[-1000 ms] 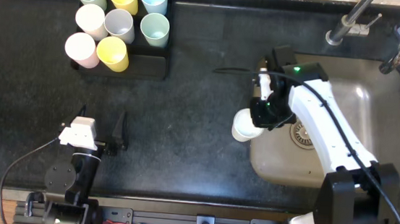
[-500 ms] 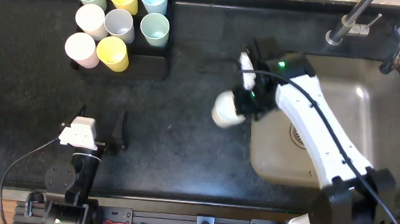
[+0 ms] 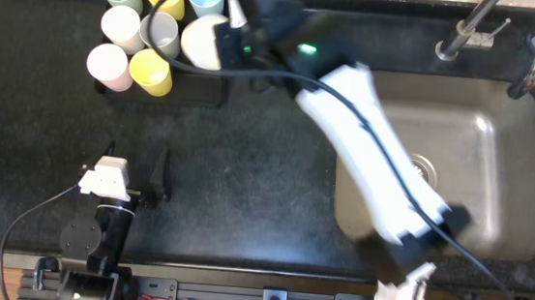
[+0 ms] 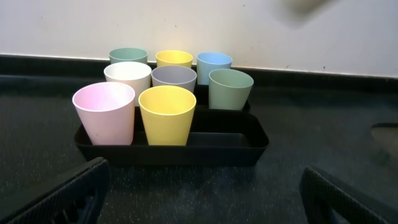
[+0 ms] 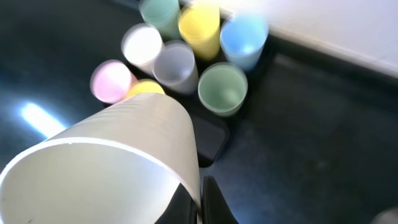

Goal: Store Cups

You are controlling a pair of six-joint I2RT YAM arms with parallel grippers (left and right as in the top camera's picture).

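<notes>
A black tray [image 3: 203,92] at the far left of the counter holds several upright cups: pink [image 3: 108,65], yellow [image 3: 151,72], white [image 3: 123,26], grey [image 3: 159,32], with green, yellow and blue ones behind. My right gripper [image 3: 225,39] reaches across, shut on a cream cup [image 3: 201,42] held tilted above the tray. In the right wrist view the cream cup [image 5: 118,168] looms large over the tray's bare front slot [image 5: 209,140], beside the green cup [image 5: 222,87]. My left gripper [image 3: 135,169] rests open near the front, facing the tray [image 4: 186,152].
A steel sink [image 3: 501,141] with a faucet [image 3: 467,30] takes up the right side. The dark counter [image 3: 264,189] lies bare between the tray and the sink. A white wall [image 4: 323,37] runs behind the tray.
My right arm has swung from the sink's edge leftward and toward the back, carrying the cream cup to above the tray. The left arm has stayed still.
</notes>
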